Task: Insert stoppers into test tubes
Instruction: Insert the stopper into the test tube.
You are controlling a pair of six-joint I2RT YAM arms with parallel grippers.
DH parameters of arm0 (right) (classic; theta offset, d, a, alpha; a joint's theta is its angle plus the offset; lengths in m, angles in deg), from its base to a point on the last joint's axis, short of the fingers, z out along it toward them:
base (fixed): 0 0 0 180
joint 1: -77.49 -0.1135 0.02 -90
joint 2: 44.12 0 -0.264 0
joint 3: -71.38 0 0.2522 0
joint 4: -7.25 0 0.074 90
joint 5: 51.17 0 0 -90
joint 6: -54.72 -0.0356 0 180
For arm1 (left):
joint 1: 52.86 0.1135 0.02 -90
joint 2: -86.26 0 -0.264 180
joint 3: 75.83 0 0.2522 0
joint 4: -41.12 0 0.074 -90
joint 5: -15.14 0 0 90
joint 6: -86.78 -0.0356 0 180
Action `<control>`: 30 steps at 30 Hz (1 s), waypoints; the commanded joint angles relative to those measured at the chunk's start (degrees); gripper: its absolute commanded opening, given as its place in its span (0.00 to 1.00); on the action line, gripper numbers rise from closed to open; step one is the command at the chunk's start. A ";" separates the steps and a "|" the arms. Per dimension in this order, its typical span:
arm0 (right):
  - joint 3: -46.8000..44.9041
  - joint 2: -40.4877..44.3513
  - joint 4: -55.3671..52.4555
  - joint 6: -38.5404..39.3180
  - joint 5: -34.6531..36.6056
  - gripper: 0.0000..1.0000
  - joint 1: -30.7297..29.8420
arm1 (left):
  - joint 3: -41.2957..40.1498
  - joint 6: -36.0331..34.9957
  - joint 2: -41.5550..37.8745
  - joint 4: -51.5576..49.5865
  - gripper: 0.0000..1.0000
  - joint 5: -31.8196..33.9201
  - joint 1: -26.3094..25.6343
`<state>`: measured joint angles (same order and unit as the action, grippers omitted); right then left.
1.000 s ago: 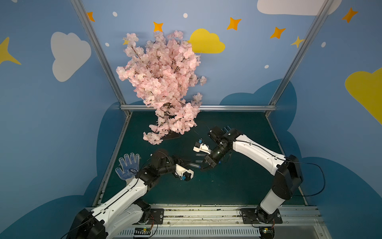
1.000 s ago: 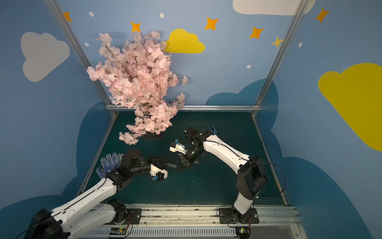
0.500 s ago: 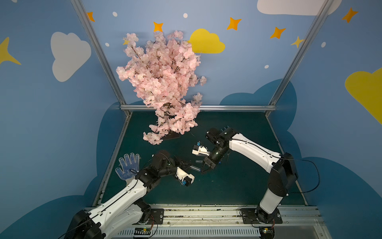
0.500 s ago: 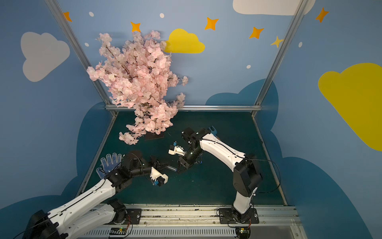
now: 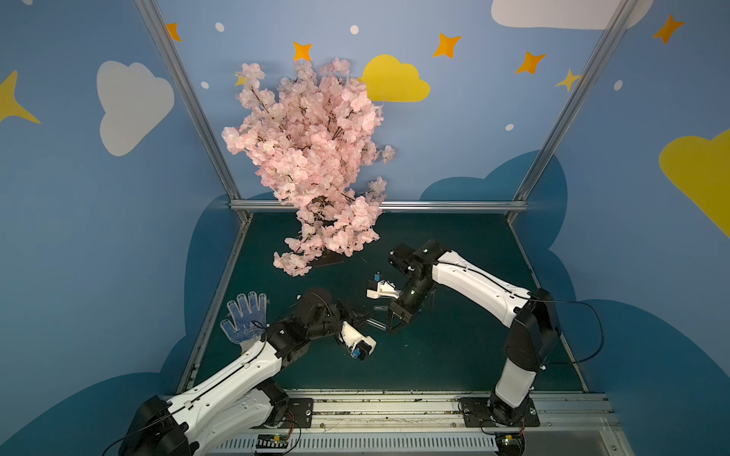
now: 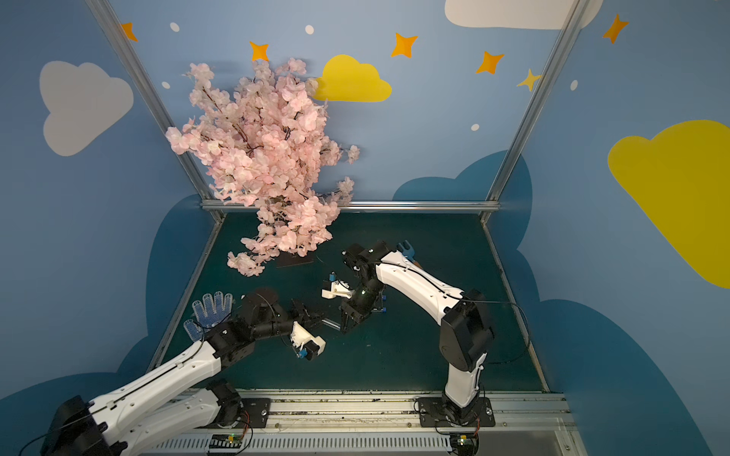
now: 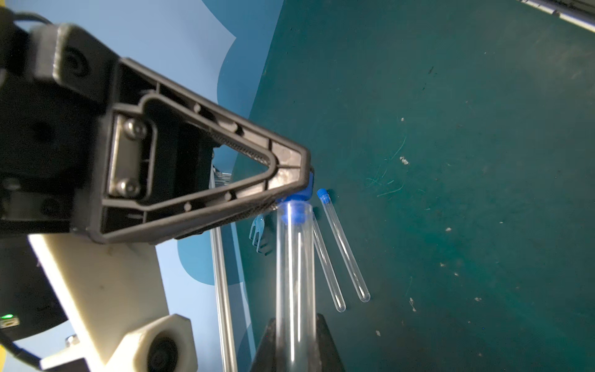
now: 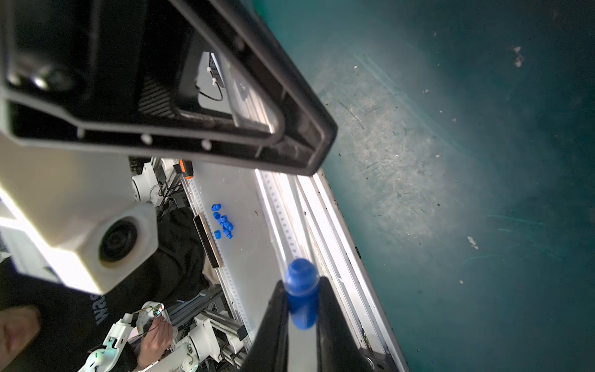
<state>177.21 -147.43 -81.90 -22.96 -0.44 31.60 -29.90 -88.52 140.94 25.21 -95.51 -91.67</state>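
Fingers on left gripper [image 7: 294, 322] pinched on a clear test tube [image 7: 294, 273], held off the green mat [image 7: 450, 161] with its mouth facing my other hand. Right gripper [image 8: 300, 286] pinches a blue stopper [image 7: 297, 201] by its sides. Change over the last second: right arm swung in toward the left and the two tips shifted slightly toward the front together, so the stopper still sits at the tube mouth. From the left wrist view its nose looks started inside the glass, but the head is outside between my right fingers [image 8: 331, 325], so I'd call it entered, not seated. Needs a straight push along the tube axis. Risks are the plug cocking or the tube sliding back through the left pinch. Two more tubes lie side by side on the mat just beyond. The capped tube [image 7: 343, 244] is done. The neighbour tube [image 7: 326, 267] has its mouth hidden behind the one I hold, so can't tell. Blue garden fork [image 7: 257, 233] lies near them and is irrelevant.
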 commanded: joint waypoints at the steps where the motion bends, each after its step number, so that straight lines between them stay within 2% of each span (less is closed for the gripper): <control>1: 3.44 1.21 12.45 -2.33 2.98 0.00 0.35 | 1.85 2.59 2.09 -6.98 0.02 -8.01 -2.34; 9: 6.19 2.54 14.63 -1.46 9.22 0.00 -3.20 | 5.68 6.56 5.92 -12.98 0.02 -10.41 -2.28; 20: 5.16 6.44 21.66 1.95 13.18 0.00 -7.20 | 7.94 11.98 7.77 -13.85 0.02 -14.42 -2.15; 24: 3.85 7.42 23.51 2.75 9.64 0.00 -6.96 | 7.75 11.11 7.44 -12.66 0.02 -14.34 -2.15; 30: 5.30 4.16 23.47 1.38 -4.53 0.00 -3.83 | 5.40 9.10 5.23 -5.32 0.02 -15.25 -2.94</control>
<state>178.96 -142.20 -80.88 -21.56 11.00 26.88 -22.76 -77.57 146.12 17.27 -99.77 -91.45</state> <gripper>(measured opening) 0.153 0.152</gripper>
